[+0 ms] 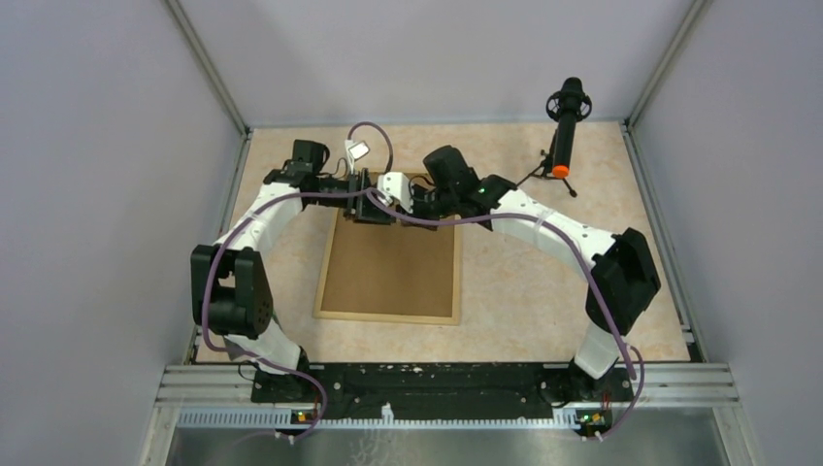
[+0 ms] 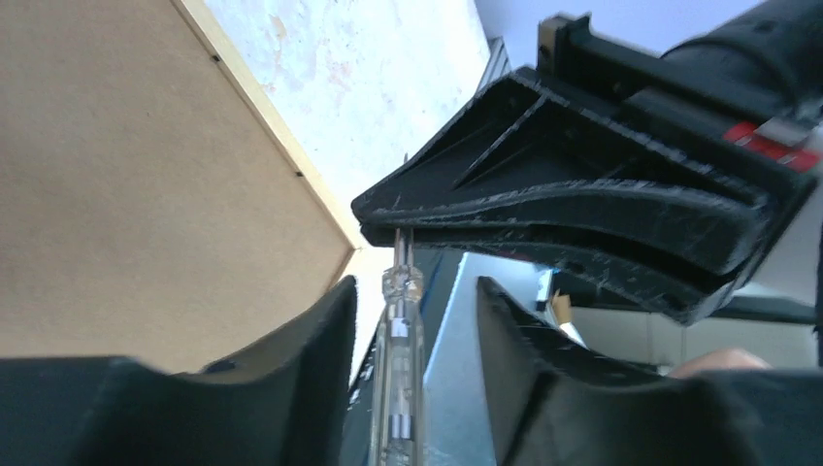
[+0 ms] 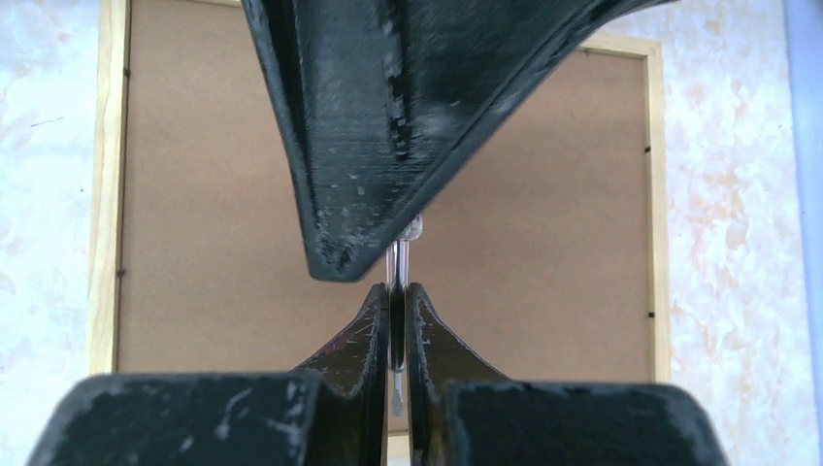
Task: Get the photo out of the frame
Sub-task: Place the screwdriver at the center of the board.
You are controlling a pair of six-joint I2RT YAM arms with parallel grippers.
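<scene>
The right pincer [image 3: 396,291] grips what seems a clear-handled screwdriver [image 2: 400,330]; the left pincer [image 2: 415,283] stands wide around it; the frame [image 1: 393,267] lies back upward.

The left arm [image 1: 262,209] and right arm [image 1: 553,228] had white shells and black joint blocks. Purple cable [image 1: 374,131] trailed back from the left pincer [image 2: 415,283] and the right pincer [image 3: 397,289], whose fingers [image 3: 354,345] were ribbed black plastic, scuffed pale.
</scene>
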